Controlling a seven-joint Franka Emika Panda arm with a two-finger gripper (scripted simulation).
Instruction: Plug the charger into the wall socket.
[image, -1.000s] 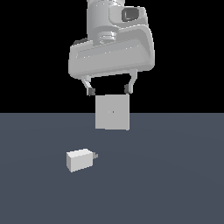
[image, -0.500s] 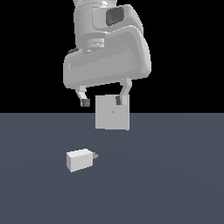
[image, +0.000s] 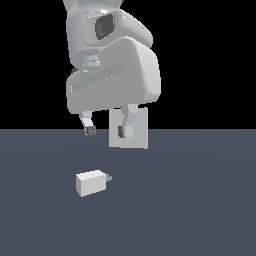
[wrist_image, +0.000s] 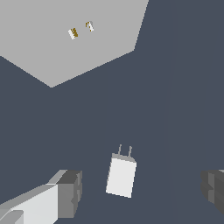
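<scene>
The charger (image: 91, 182) is a small off-white block with short grey prongs, lying on the dark floor; in the wrist view the charger (wrist_image: 121, 176) lies between my two fingers' lines. The wall socket (image: 137, 134) is an upright off-white square panel behind it, partly covered by one finger; in the wrist view the wall socket (wrist_image: 65, 35) shows two small yellowish slots. My gripper (image: 106, 131) hangs open above the charger, well off the floor, with nothing held. Both fingers appear in the wrist view.
The dark grey floor (image: 190, 210) spreads around both things. Nothing else stands on it that I can see.
The arm has swung down and toward the exterior view's left, turning its hand. The fingers now hang lower, nearer the charger. Charger and socket have not moved.
</scene>
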